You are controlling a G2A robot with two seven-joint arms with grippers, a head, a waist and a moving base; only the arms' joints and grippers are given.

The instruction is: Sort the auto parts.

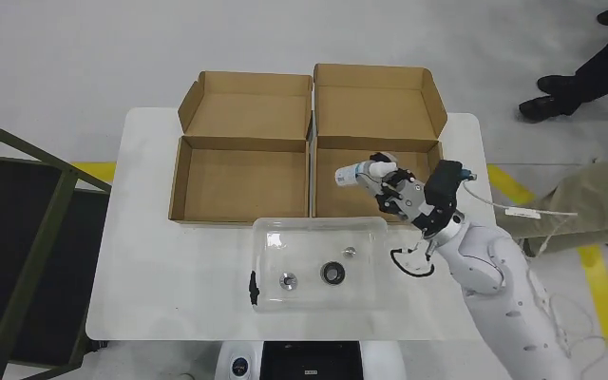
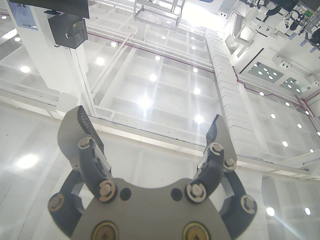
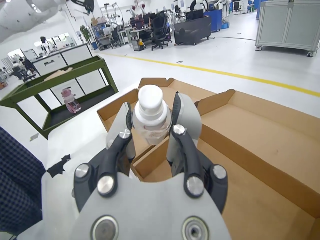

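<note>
Presently the right gripper (image 3: 152,107) is pinching a small clear bottle (image 3: 150,119), both fingers pressed to it just below the white cap. In the top view that bottle (image 1: 348,175) hangs right of frame centre, over the lower-left corner of the right-hand cardboard box (image 1: 334,203). Its long axis lies at an angle to the gripper's own line. It lies roughly level and runs left to right across the top view, with the base toward the frame's left and the wall shared with the left-hand box (image 1: 242,180). Being round, it would likely roll, so the drop seems best done low: sink it inside the walls, close to the floor and off that shared wall, then part the fingers slowly. The left gripper (image 2: 148,116) is spread, empty, aimed at the ceiling.
</note>
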